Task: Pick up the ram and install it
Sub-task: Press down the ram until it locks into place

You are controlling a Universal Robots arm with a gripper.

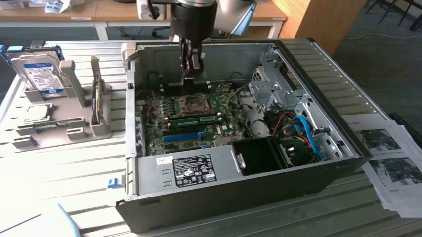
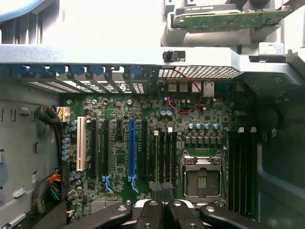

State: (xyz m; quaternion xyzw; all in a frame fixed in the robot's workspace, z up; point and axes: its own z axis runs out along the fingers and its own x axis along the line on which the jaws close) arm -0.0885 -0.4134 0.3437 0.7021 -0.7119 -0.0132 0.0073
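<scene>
Exterior view: the hand (image 1: 189,74) hangs inside the open computer case (image 1: 316,98) in the upper middle of the frame, above the motherboard (image 1: 197,123), fingers pressed together with nothing visibly between them. The ram (image 1: 49,128) seems to be the thin green strip lying low in the grey rack (image 1: 79,94) on the desk (image 1: 66,168) at the left of the frame, well apart from the hand. In the wrist view it (image 2: 228,20) is out of view. I judge it light, stiff and fragile, best pinched by its long edges, off the chips
</scene>
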